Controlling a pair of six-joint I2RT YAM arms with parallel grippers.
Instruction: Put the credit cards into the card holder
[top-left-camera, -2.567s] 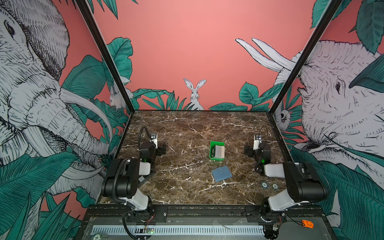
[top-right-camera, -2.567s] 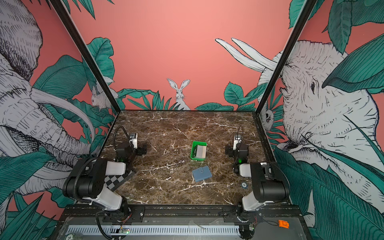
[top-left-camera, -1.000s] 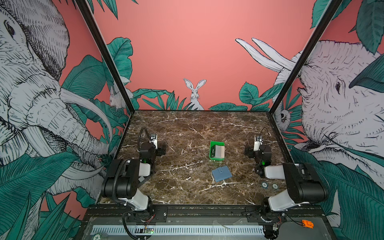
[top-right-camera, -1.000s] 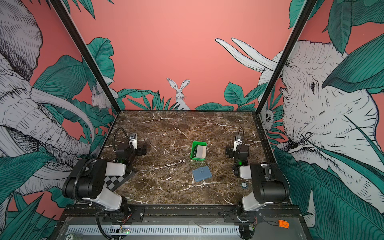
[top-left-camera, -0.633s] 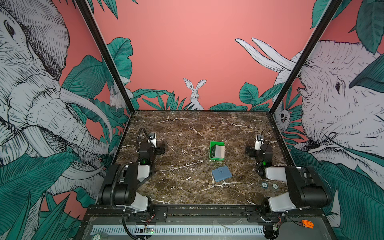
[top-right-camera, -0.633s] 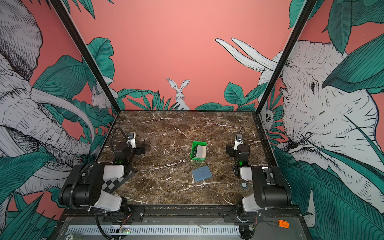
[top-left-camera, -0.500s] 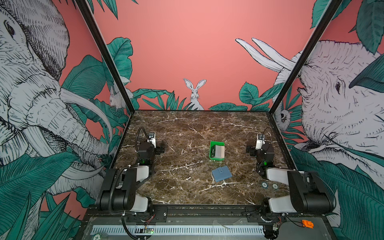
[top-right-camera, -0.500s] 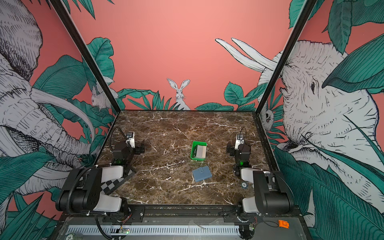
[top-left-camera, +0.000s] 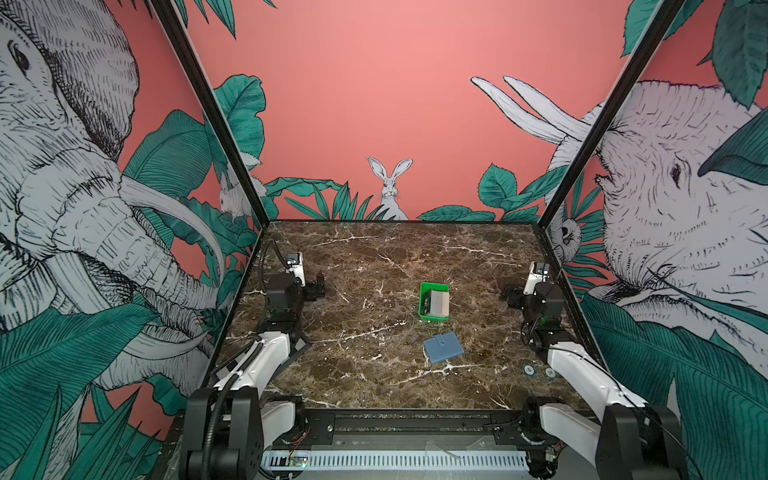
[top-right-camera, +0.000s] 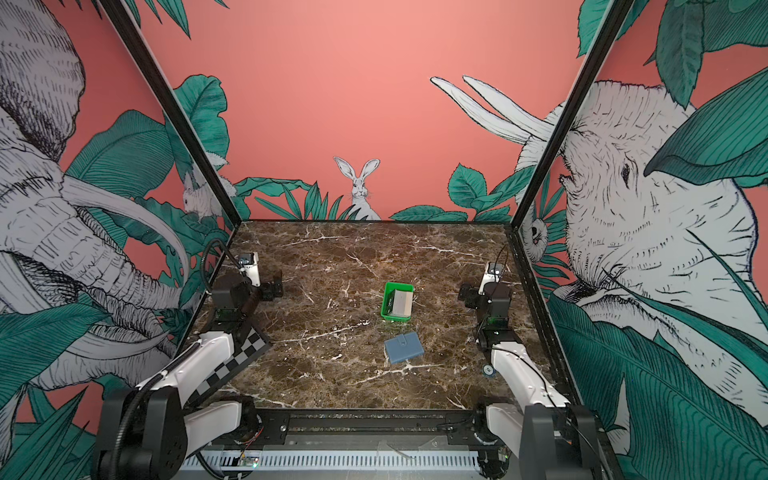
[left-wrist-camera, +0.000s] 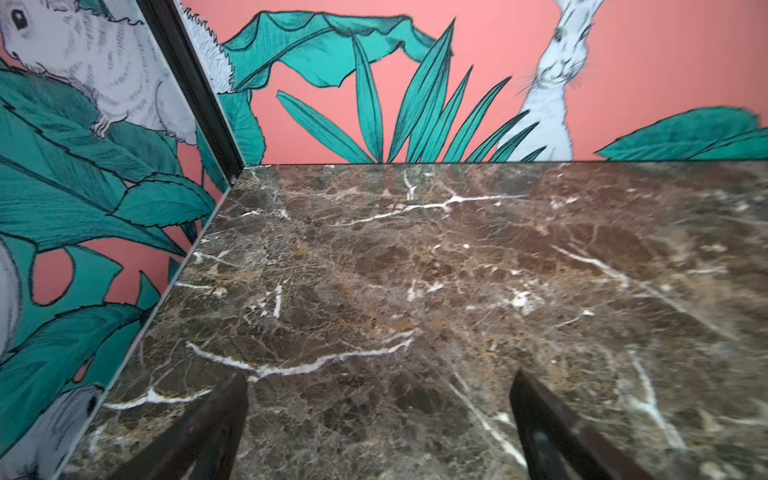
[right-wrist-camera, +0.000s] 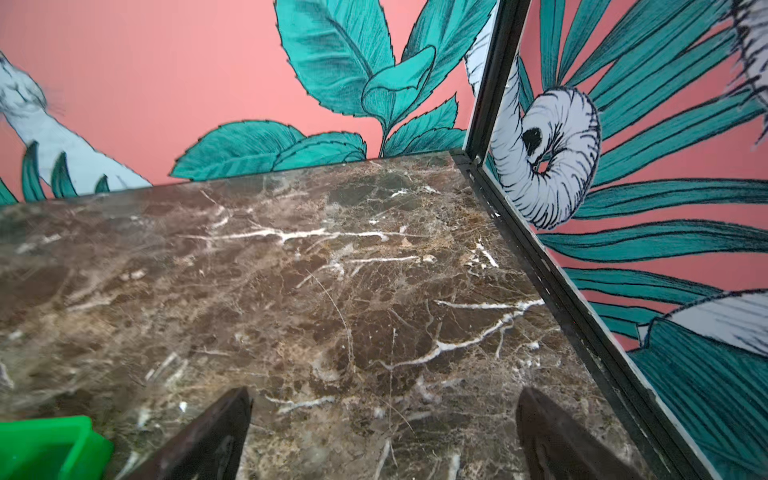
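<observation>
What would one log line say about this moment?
left gripper: open, empty | right gripper: open, empty | credit cards: in green tray | card holder: closed, on table

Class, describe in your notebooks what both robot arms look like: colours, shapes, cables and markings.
Both the left arm and right arm have smooth white links between chunky black joints. Each wrist carries a small white camera. A ribbed black cable runs along the left arm. The left tool and right tool have dark, tapered fingers.
</observation>
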